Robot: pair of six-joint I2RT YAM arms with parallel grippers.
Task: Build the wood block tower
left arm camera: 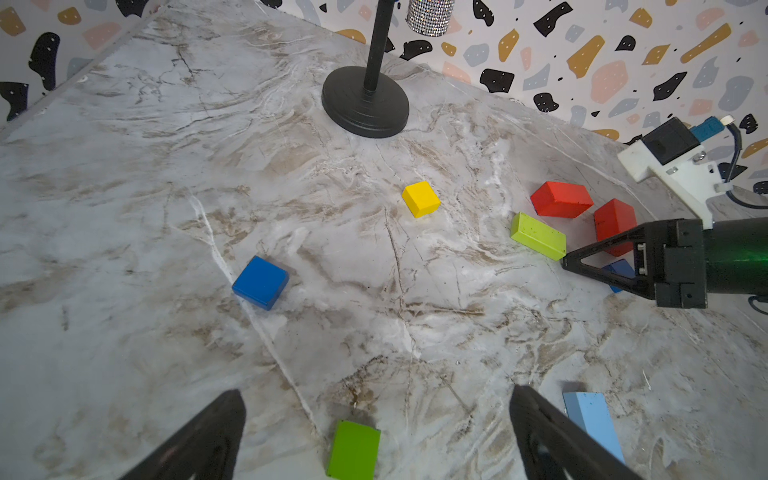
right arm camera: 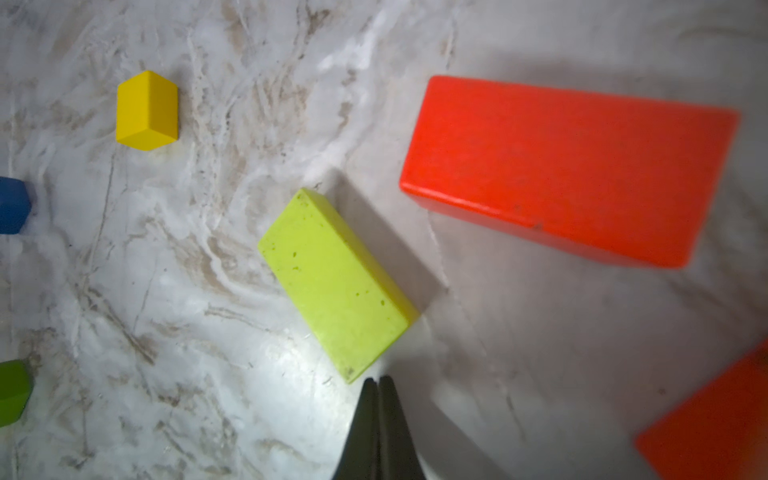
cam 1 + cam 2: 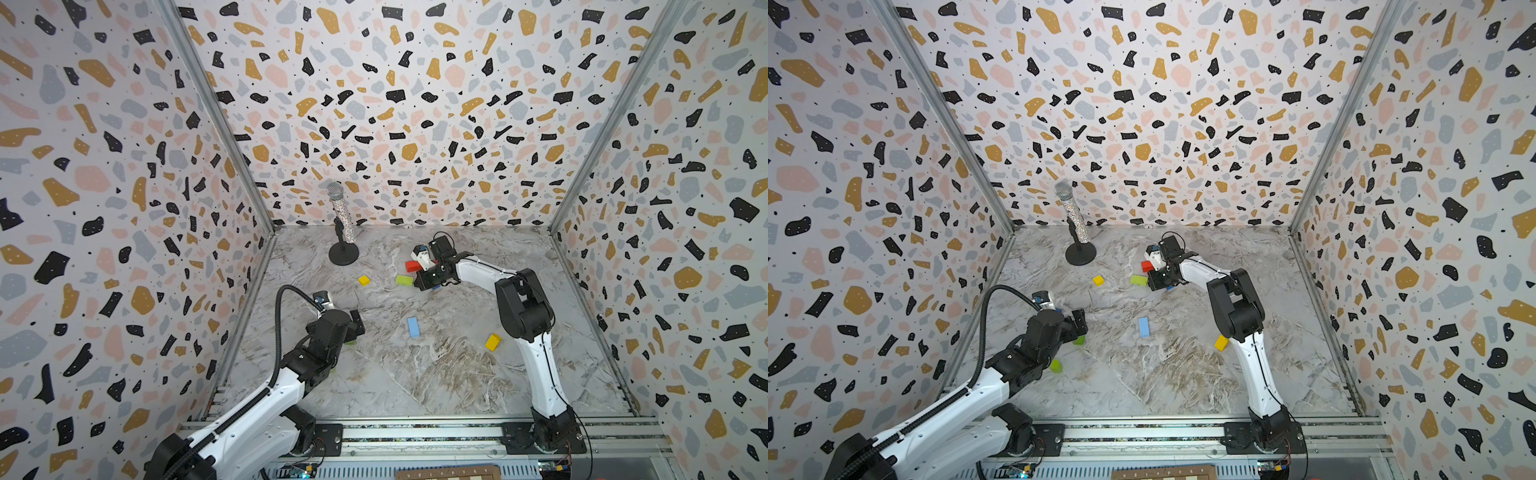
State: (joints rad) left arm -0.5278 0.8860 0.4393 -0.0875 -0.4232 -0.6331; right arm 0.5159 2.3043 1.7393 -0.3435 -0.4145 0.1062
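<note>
Wood blocks scattered singly on marble tabletop, none stacked. Right gripper: jaws clenched, empty, tips just beside end of lime brick; red brick and second red block near, yellow cube apart. Left gripper: jaws released wide, grasping nothing, green block between them; blue cube ahead, light-blue brick beside. Glittery microphone at rear.

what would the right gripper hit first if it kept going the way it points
The lime brick: the right gripper, jaws shut, points at its near end, possibly touching it.
</note>
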